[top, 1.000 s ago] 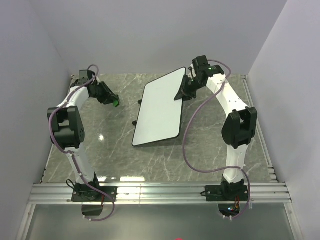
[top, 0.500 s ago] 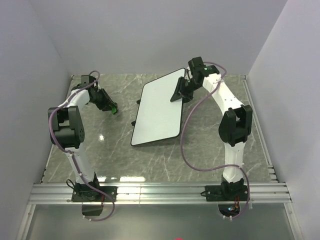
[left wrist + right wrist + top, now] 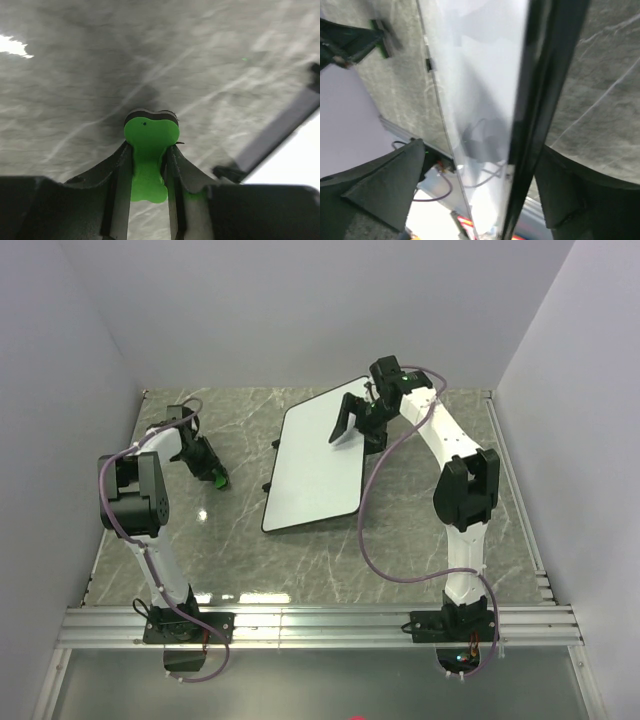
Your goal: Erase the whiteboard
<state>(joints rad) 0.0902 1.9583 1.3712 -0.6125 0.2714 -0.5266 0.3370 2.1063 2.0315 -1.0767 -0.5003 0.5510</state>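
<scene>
At 9 o'clock of the central whiteboard (image 3: pixel 315 470), left gripper (image 3: pixel 213 477) is pinching the green eraser (image 3: pixel 150 142) while right gripper (image 3: pixel 358 428) is gaping empty around its 1 o'clock rim, and the eraser is probably being set down on the table

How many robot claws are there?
2. The left claw is over the table on the left, pinching a green eraser. The right claw is open, straddling the whiteboard's far right edge.
</scene>
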